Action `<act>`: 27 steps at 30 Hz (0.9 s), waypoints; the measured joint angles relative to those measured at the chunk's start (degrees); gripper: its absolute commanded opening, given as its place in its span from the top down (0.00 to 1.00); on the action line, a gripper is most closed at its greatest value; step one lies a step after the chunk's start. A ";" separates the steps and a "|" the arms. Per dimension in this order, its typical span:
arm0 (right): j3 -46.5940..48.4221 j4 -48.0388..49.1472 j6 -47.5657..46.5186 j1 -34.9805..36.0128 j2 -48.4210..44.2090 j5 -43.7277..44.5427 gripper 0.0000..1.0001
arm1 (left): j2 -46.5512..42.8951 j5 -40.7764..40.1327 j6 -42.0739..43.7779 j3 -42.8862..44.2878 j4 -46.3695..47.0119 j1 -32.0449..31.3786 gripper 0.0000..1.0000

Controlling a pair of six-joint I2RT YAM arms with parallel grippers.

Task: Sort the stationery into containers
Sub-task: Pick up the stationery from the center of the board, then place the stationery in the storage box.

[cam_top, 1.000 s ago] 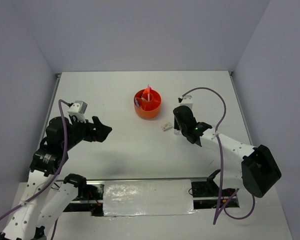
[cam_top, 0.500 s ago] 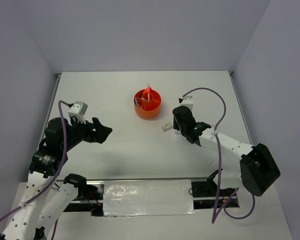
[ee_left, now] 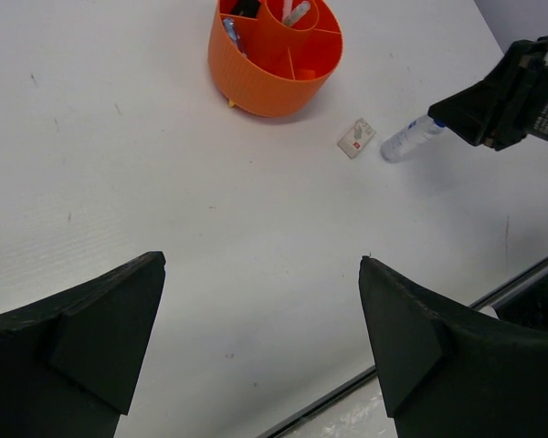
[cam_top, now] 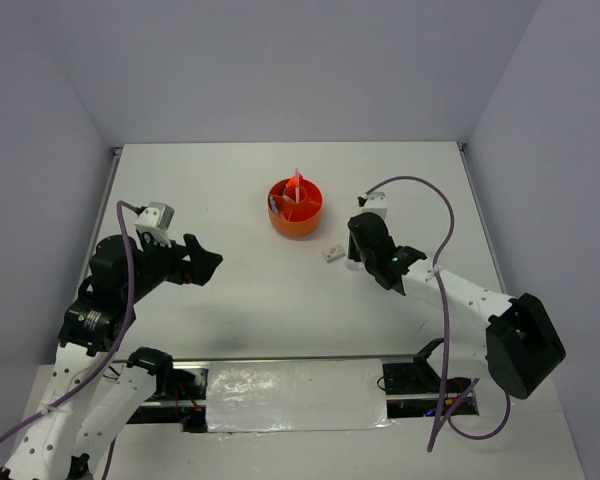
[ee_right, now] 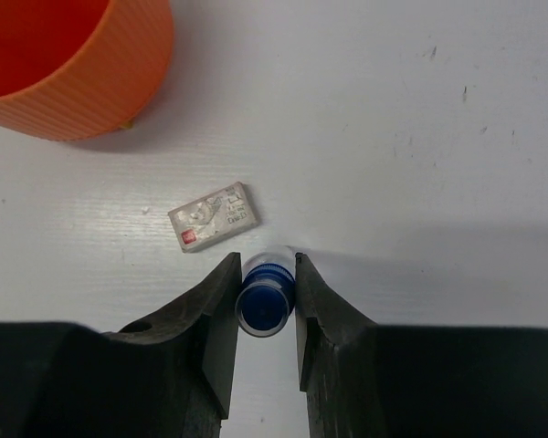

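Barely shifted from a second ago, your right gripper (ee_right: 264,272) pinches the blue-capped bottle (ee_right: 263,308) standing on the tabletop (ee_right: 393,91) beside the white eraser (ee_right: 214,216); lift it straight before swinging to the orange tub (ee_right: 91,91).

From your left pincer (ee_left: 261,263), bare table (ee_left: 119,182) runs open up to the orange tub (ee_left: 274,55). On the right pincer's (ee_right: 263,274) side, the white eraser (ee_right: 214,216) lies just beside the blue-capped bottle (ee_right: 264,306) it grips, between it and the tub wall.
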 measured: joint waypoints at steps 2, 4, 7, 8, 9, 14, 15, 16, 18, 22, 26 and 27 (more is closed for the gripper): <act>0.28 -0.04 -0.72 0.00 -1.31 -0.52 1.00 | 0.11 -1.29 0.02 0.00 0.02 0.00 0.01; 1.90 -1.07 -1.73 0.00 -1.88 -0.87 1.00 | 0.42 -1.75 0.13 0.00 0.04 0.00 0.01; 6.51 -2.16 -3.72 0.00 -1.73 -1.38 1.00 | 0.94 -1.79 0.85 0.00 0.04 0.00 0.01; 8.20 -2.19 -4.42 0.00 -1.60 -1.51 1.00 | 0.98 -1.77 0.94 0.00 0.04 0.00 0.01; 10.36 -2.27 -5.27 0.00 -1.22 -1.53 1.00 | 0.96 -1.77 1.01 0.00 0.04 0.00 0.01; 21.97 -2.01 -9.31 -1.07 4.48 -3.58 1.00 | 0.39 -1.77 1.01 -0.13 0.26 0.00 0.01; 24.28 -1.75 -9.94 -1.42 6.32 -4.35 1.00 | 0.17 -1.77 1.01 -0.15 0.28 0.00 0.01; 26.14 -1.68 -10.54 -1.86 8.02 -4.98 1.00 | 0.02 -1.77 0.98 -0.17 0.31 0.00 0.01; 29.33 -1.84 -11.54 -2.82 11.13 -6.54 1.00 | -0.09 -1.77 0.96 -0.24 0.31 0.00 0.01; 33.83 -2.19 -13.42 -4.52 16.90 -9.99 1.00 | -0.28 -1.75 0.96 -0.70 0.74 0.00 0.01; 36.54 -2.73 -14.86 -5.18 20.98 -12.61 1.00 | -0.59 -1.73 0.94 -0.98 0.74 0.00 0.01; 37.27 -2.95 -15.04 -5.20 21.73 -13.38 1.00 | -0.61 -1.73 0.96 -0.98 0.79 0.00 0.01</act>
